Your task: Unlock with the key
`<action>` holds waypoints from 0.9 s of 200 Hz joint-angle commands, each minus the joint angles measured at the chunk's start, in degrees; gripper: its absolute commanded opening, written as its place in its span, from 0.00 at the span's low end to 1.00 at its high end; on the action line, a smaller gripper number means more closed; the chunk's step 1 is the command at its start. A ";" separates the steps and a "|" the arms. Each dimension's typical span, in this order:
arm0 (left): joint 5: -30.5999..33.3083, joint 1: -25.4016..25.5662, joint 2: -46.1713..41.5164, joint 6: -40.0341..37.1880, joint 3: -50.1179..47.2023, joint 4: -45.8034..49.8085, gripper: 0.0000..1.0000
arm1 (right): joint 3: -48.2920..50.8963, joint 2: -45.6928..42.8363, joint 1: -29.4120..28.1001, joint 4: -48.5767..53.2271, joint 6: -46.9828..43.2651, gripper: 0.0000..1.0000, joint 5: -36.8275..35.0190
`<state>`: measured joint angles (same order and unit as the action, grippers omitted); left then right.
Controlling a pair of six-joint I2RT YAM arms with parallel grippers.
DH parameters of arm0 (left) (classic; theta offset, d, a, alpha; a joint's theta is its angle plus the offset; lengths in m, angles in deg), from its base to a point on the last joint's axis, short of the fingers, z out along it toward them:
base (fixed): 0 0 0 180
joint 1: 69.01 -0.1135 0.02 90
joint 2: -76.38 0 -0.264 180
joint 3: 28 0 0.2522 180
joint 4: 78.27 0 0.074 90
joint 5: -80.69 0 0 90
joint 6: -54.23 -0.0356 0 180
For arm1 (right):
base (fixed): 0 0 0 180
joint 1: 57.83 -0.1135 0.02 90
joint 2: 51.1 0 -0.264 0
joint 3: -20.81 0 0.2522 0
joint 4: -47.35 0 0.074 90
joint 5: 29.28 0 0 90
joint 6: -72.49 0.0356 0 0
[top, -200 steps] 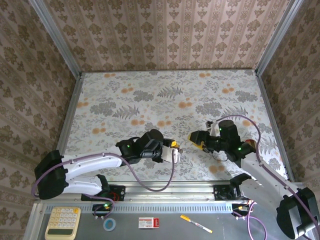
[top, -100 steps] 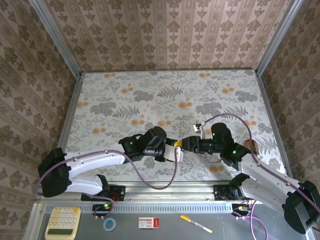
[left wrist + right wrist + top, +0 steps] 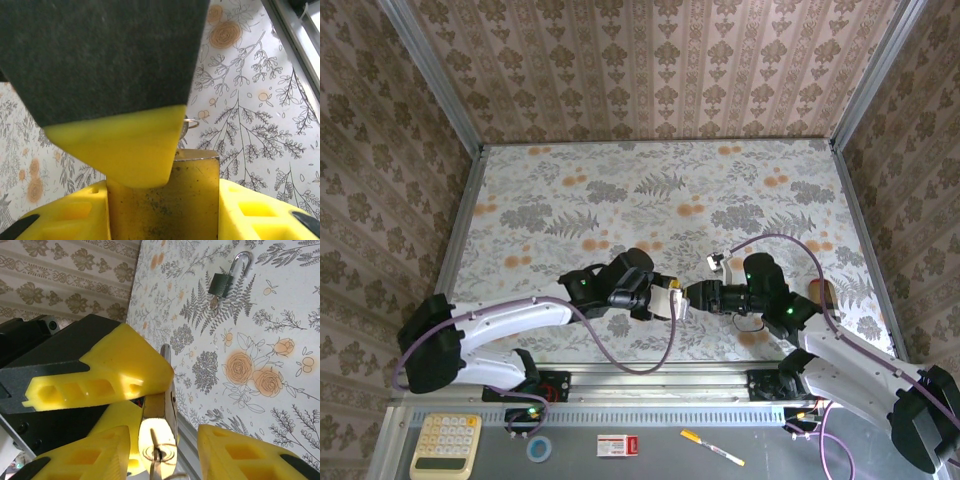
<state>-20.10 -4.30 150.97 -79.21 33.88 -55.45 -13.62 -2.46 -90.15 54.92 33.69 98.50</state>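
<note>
Padlock (image 3: 165, 200) offered keyhole-first
Left gripper (image 3: 668, 300) clamps it steady; right gripper (image 3: 164, 435) half-open around keyhole end, gripping nothing visible.

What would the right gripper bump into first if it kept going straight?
Probably the brass padlock that the left gripper holds: it sits right ahead of the right gripper, though depth is unclear.

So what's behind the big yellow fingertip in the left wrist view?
Brass padlock, clamped in the left gripper; the fingertip covers one corner of its far end.
</note>
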 commanded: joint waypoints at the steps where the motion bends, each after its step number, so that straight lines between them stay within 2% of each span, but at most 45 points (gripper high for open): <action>1: -2.40 -0.28 0.38 0.73 2.94 -1.66 0.00 | 0.81 0.19 -0.55 -2.94 0.72 0.38 0.28; 33: -2.48 0.16 1.07 0.64 3.24 -2.62 0.00 | 0.20 2.84 -0.90 -6.71 2.06 0.29 1.07; 69: -1.94 0.23 1.92 1.43 3.15 -6.03 0.00 | -0.53 2.51 -0.93 -6.18 2.32 0.00 0.08; 74: -1.45 0.16 1.95 2.06 2.99 -7.14 0.10 | -1.02 2.08 -0.89 -4.48 1.60 0.00 -0.70; 85: 1.23 -0.22 1.59 4.20 2.23 -9.85 0.41 | -2.55 0.82 -0.61 0.73 -0.94 0.00 -3.02; 93: 3.66 -0.74 0.63 7.09 1.30 -12.14 0.53 | -3.35 -0.28 0.05 3.73 -2.38 0.00 -4.36; 106: 5.84 -2.40 -2.64 14.14 -1.19 -16.14 0.64 | -3.60 -2.05 2.15 5.96 -3.83 0.00 -5.20; 116: 5.95 -4.37 -5.58 22.33 -3.46 -18.47 0.72 | -3.27 -3.16 4.24 5.76 -4.30 0.00 -5.24; 135: 4.67 -8.82 -9.51 38.28 -4.81 -15.86 0.82 | -2.95 -2.92 7.26 2.77 -5.38 0.00 -4.00; 162: -1.17 -13.31 -10.54 57.84 -3.45 -10.29 0.83 | -4.78 0.88 7.44 -1.64 -9.37 0.00 -3.95; 180: -3.01 -13.91 -8.98 66.13 -1.08 -6.90 0.79 | -6.32 3.32 7.35 -4.34 -11.85 0.00 -4.05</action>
<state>-18.74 -17.55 140.39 -33.97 30.18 -66.73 -15.87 -1.21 -82.78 57.35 27.07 94.33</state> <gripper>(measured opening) 0.808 0.119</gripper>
